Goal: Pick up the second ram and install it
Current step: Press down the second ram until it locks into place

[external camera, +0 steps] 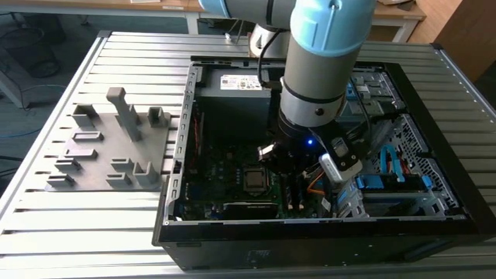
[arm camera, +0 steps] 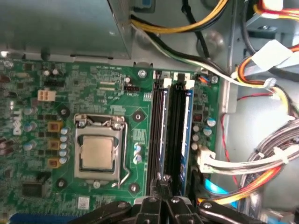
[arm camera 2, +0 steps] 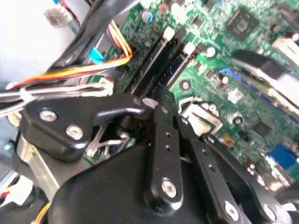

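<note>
Even indoor light, the open case's inside shadowed; the second wrist view is softly blurred.

The second ram [arm camera: 175,135], a long, thin, dark stick, is seen standing on edge along the slots [arm camera: 161,121].

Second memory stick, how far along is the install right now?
Late stage, it seems. Done: the grey holder block on the table looks emptied, and the arm is down inside the computer case. In hand: the gripper sits right over the memory slots beside the processor. Left: I cannot tell whether the stick is fully seated in its slot.
</note>
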Robot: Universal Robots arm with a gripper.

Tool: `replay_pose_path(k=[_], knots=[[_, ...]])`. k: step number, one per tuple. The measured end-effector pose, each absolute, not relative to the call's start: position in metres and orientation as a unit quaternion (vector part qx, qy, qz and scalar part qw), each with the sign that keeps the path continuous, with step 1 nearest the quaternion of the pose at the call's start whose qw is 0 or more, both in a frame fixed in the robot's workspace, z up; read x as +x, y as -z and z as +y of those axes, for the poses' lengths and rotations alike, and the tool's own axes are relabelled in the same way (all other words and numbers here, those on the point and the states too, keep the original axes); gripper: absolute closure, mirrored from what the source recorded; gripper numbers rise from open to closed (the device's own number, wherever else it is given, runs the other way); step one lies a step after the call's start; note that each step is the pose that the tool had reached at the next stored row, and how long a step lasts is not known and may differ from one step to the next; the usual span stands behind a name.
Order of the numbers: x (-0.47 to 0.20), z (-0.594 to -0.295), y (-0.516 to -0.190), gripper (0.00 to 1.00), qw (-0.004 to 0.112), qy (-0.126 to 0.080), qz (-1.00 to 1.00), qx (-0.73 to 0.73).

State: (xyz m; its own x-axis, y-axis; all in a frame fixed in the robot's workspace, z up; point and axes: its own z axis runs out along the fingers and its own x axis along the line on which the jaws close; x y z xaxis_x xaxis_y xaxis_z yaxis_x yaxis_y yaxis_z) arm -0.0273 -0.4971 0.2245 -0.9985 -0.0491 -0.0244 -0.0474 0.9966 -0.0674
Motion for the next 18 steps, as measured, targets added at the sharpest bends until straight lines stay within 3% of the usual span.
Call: replay_pose_path(k=[18], knots=[[-0.03, -0.488, -0.244, 0.9, 0.017, 0.034, 0.999, -0.024]])
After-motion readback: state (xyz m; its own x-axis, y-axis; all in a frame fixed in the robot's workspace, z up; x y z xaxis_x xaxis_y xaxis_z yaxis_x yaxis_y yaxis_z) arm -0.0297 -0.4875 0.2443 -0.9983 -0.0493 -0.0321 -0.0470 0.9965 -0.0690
